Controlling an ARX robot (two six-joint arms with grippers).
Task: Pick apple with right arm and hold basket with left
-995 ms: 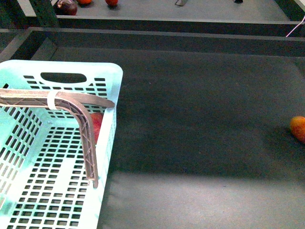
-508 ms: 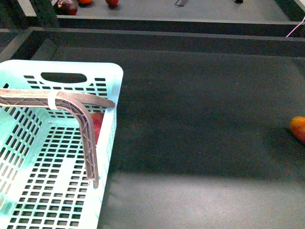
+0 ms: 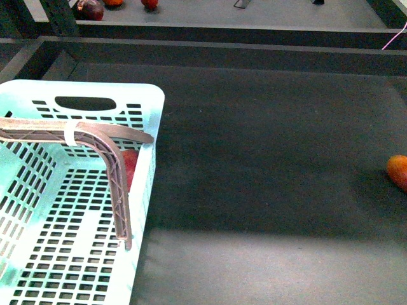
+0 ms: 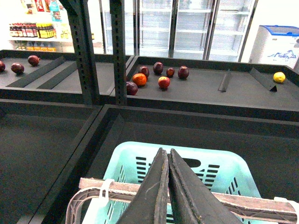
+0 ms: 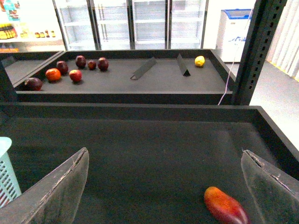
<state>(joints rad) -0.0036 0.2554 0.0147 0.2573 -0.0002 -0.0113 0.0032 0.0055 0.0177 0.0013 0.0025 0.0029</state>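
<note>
- Your left tool [image 4: 167, 186] has its two dark fingers pressed together with barely a slit between them; they cross over the brown latticed handle [image 4: 243, 200], but you cannot tell from the left wrist view whether the handle is actually pinched.
- Your right tool [image 5: 166, 186] is released, its worn grey fingers [image 5: 56, 191] spread wide apart with nothing between them, hanging above the dark tabletop [image 5: 154, 154].
- In the front view neither tool shows.
- The basket [image 3: 38, 267] sits at the near left of the tabletop [image 3: 273, 159], mint-turquoise and slotted, with an oval cut-out in its far wall and the bent handle [image 3: 108, 159], banded in white tape, arching across it.
- The apple [image 3: 130, 166] lies inside the basket against its right wall, partly hidden behind the handle; only a red patch of it shows.
- An orange-red fruit [image 3: 398, 171] lies on the tabletop at the far right, well apart from the basket; the right wrist view shows it [image 5: 225, 206] between the spread fingers, nearer one of them.
- Beyond the rail, a rear shelf [image 5: 159, 74] carries a cluster of dark and red fruits [image 5: 65, 73] and one yellow fruit [image 5: 199, 61].
</note>
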